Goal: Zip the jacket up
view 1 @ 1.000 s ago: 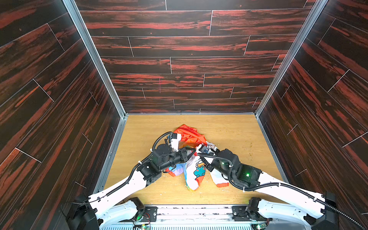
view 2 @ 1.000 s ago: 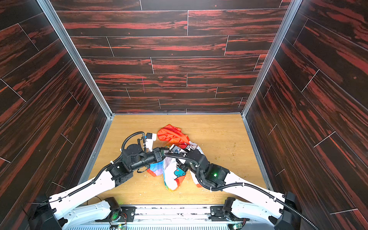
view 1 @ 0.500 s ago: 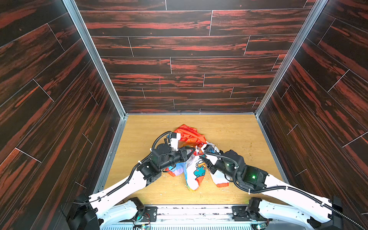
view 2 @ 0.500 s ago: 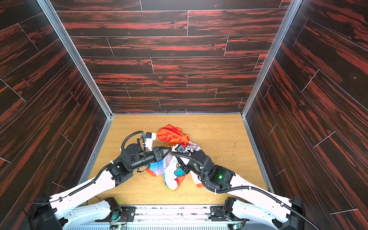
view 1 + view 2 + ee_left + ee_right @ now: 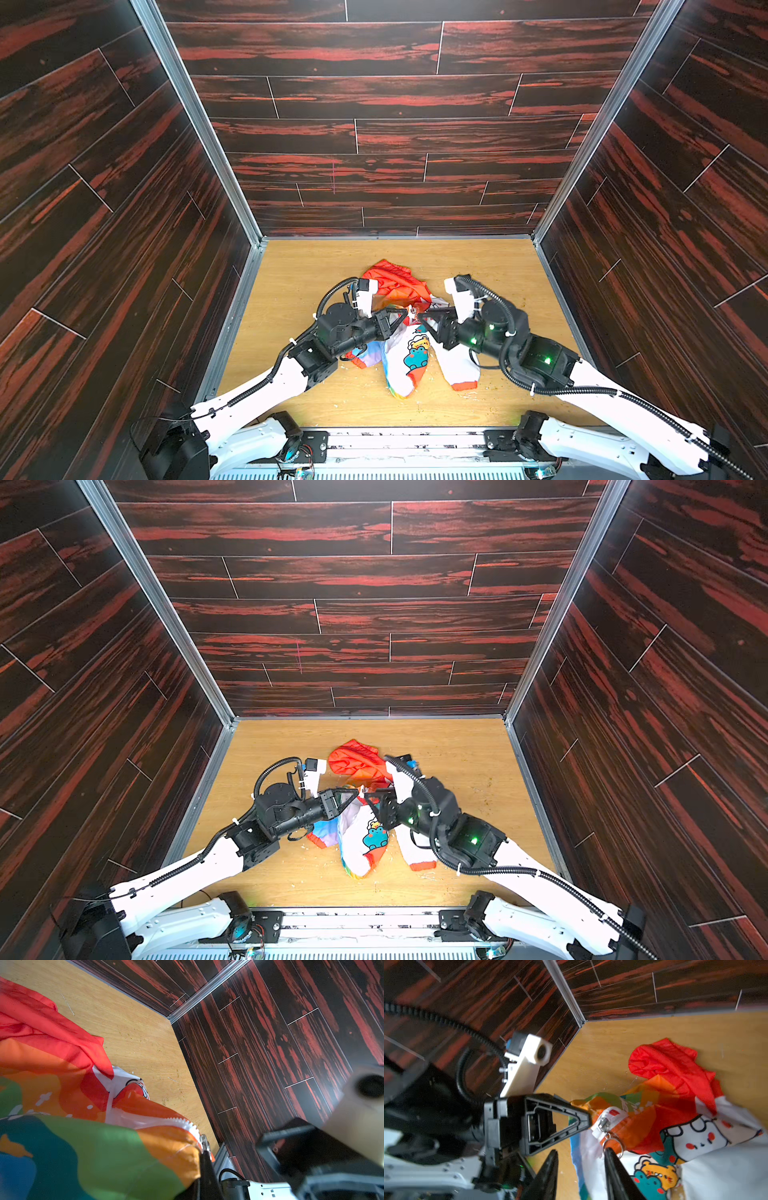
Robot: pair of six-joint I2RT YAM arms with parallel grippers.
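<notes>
Left jaws are clamped on the zip edge of the small rainbow-and-white cartoon-print hooded jacket (image 5: 409,361), which droops below them. Right jaws are part open and nearer the tiny silver ring pull (image 5: 612,1145), which sits against one tip, not between.

We look into a booth closed on three sides by dark brown plank-patterned walls (image 5: 395,137) streaked with red. Thin pale joint lines cross the boards, and silver metal corner profiles (image 5: 195,120) run down where the back panel meets each side. Below lies a light oak-look wooden floor (image 5: 324,266), flat and scattered with small pale crumbs (image 5: 471,395) towards its near edge. Bright, even light fills the booth and leaves a soft sheen on the upper wall boards.
</notes>
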